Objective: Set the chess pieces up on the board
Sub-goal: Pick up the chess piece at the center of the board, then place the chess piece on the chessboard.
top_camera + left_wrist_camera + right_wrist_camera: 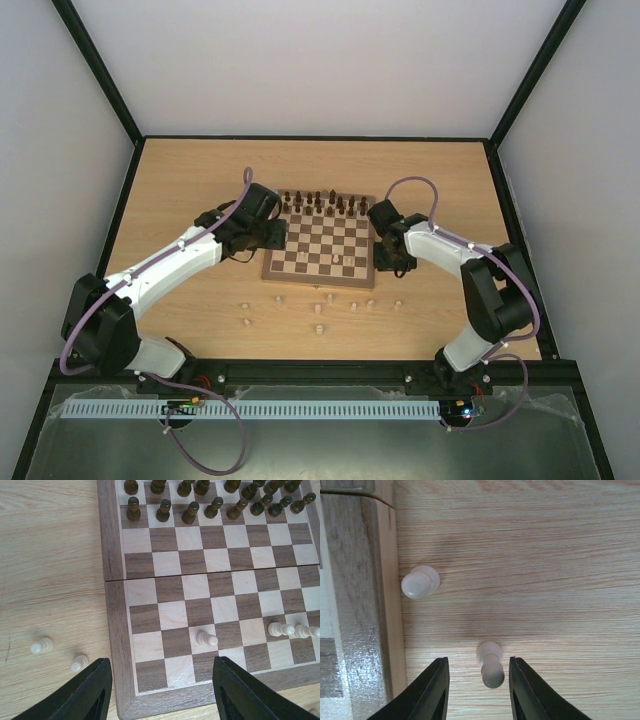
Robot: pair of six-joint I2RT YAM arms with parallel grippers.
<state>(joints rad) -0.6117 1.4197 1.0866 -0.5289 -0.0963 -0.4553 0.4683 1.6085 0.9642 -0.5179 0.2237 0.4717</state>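
Observation:
The board [320, 247] lies mid-table, with dark pieces along its far two rows. In the left wrist view three pale chess pieces stand on the board [112, 630]: one [206, 639] near the front and two [281, 628] at the right. My left gripper [162, 690] is open and empty, above the board's near left corner [275, 238]. My right gripper [477, 690] is open, low over the table beside the board's right edge [390, 262]. A pale pawn [490, 664] stands between its fingers, untouched. Another pale piece [420, 581] stands next to the board frame [365, 605].
Several pale pieces stand loose on the tabletop in front of the board [318, 310]. Two of them [42, 645] are left of the board's corner in the left wrist view. Black frame rails and white walls border the table [180, 180].

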